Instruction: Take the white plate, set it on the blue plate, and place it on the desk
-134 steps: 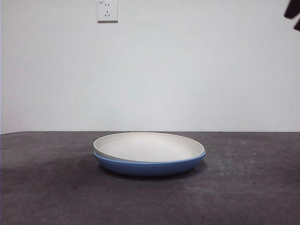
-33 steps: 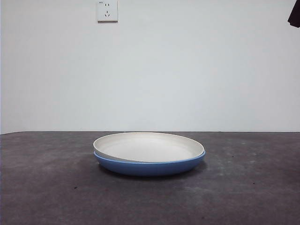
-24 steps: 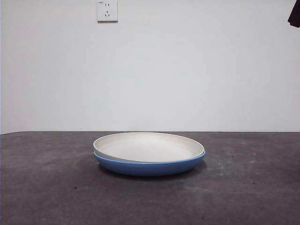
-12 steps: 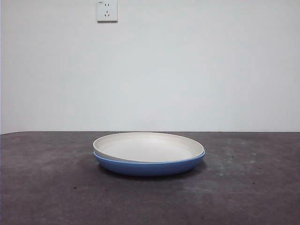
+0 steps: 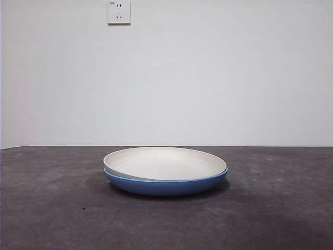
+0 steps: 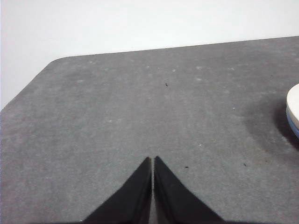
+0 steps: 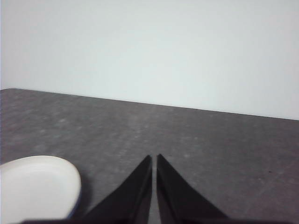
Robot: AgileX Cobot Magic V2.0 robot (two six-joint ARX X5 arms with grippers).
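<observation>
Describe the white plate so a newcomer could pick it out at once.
On the dark grey desk, below the white wall with its socket, two plates sit stacked. The white plate is the upper one, matte cream, nested slightly tilted in the glossy blue plate.

a plain white wall [image 5: 208, 78] fills the far side, evenly lit, with a white power socket [image 5: 119, 12] mounted high on its left part.

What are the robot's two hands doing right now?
Left hand: closed, holding nothing.
Right hand: closed, holding nothing.
</observation>
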